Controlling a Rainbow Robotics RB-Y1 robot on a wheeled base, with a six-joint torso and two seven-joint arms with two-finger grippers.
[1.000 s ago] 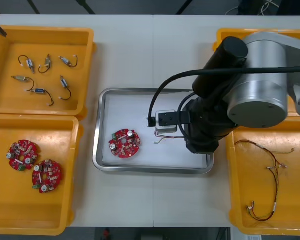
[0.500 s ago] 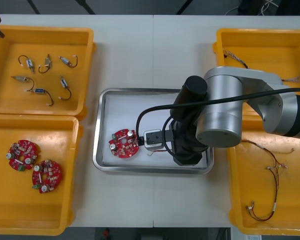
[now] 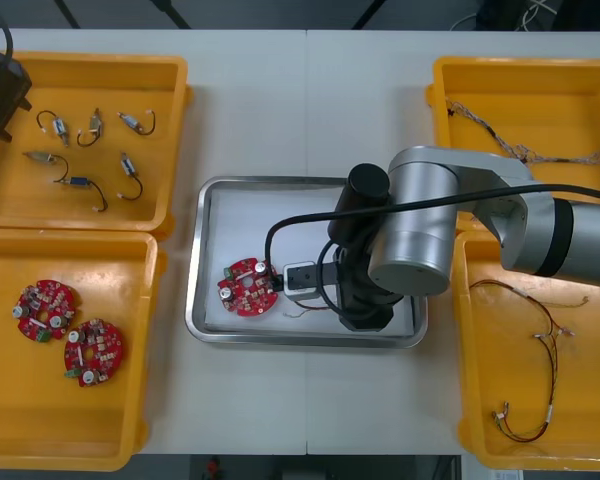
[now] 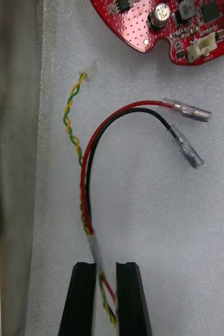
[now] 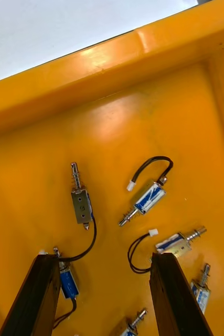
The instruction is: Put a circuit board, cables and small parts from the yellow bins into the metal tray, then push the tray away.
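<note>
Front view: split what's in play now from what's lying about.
In play: right gripper, partly open around red, black and yellow-green cable; metal tray; circuit board in it; left gripper, open over small metal parts.
Lying about: two spare circuit boards; cables in the right yellow bins.

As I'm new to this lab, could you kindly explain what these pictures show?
It is a two-armed robot at a table. The front view looks down from above; each wrist view sits on one arm. The right pincer is partly open around a red, black and yellow cable inside the white-lined metal tray, beside a red circuit board. The left pincer hangs open over small metal parts in a yellow bin. Other bins hold more boards and cables.
</note>
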